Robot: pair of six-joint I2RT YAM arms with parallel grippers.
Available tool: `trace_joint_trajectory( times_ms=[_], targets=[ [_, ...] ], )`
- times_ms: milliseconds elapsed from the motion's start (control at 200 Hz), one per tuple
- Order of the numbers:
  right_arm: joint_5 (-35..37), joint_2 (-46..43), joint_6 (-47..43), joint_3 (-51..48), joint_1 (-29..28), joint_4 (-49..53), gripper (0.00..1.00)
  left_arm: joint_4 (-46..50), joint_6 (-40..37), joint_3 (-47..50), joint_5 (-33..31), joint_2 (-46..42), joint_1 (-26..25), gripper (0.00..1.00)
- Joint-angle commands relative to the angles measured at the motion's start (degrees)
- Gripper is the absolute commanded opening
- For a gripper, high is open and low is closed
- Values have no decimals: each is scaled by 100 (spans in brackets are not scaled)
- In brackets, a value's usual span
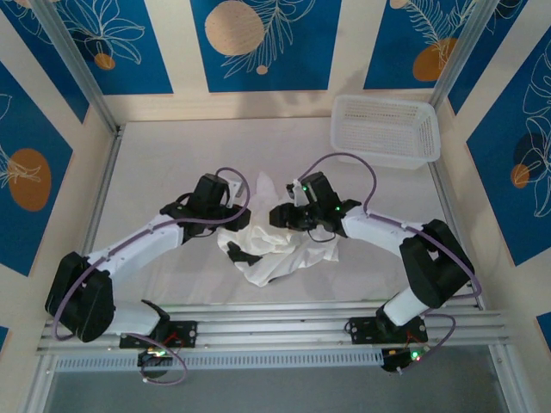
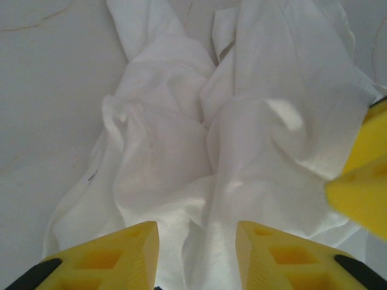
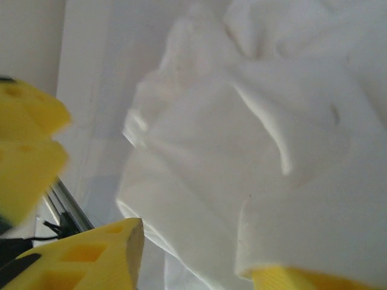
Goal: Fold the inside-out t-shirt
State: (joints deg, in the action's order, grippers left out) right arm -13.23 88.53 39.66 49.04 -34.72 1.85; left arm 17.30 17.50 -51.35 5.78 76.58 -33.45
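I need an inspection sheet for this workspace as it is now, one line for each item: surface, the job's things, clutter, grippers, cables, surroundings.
Surface: white table, no stains seen.
Job's things: t-shirt, white, crumpled in a heap at the middle, not yet folded.
Clutter: white mesh basket at the far right corner, apart from the shirt.
Grippers: left gripper and right gripper are raised above the heap, facing each other. The jaws of both stand apart with cloth between them; a firm hold cannot be told.
Cables: purple cables loop along both arms.
Surroundings: blue patterned wall panels; metal rail at the near edge.
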Motion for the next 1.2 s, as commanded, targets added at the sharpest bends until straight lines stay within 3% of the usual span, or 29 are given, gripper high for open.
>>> trace_joint_trajectory(
  times_ms=[0, 215, 350, 415, 545, 665, 890, 1090, 1195],
  targets=[
    [167, 133, 43, -236, -6, -238, 51, -134, 94, 89, -147, -228, -12, 40],
    [405, 148, -302, -75, 0, 198, 51, -357, 138, 220, 26, -355, -3, 51],
    [1222, 21, -375, -191, 41, 310, 59, -425, 145, 232, 153, -376, -6, 54],
    [1284, 4, -439, -295, 130, 160, 60, -416, 134, 222, 169, -376, -3, 55],
    [175, 264, -470, -127, 204, 29, 44, -406, 141, 198, 161, -346, -3, 55],
    [-620, 468, -345, 136, 74, 122, 39, -423, 180, 196, 160, -302, -9, 55],
    [-822, -233, 36, 98, 62, -26, 29, -480, 219, 188, 200, -187, -4, 56],
    [-1209, -898, 552, -40, 161, -404, 0, -560, 228, 178, 211, -195, -3, 56],
    [-1189, -1035, 725, -231, 119, -631, 0, -706, 118, 238, 421, -198, -4, 56]
  ],
)
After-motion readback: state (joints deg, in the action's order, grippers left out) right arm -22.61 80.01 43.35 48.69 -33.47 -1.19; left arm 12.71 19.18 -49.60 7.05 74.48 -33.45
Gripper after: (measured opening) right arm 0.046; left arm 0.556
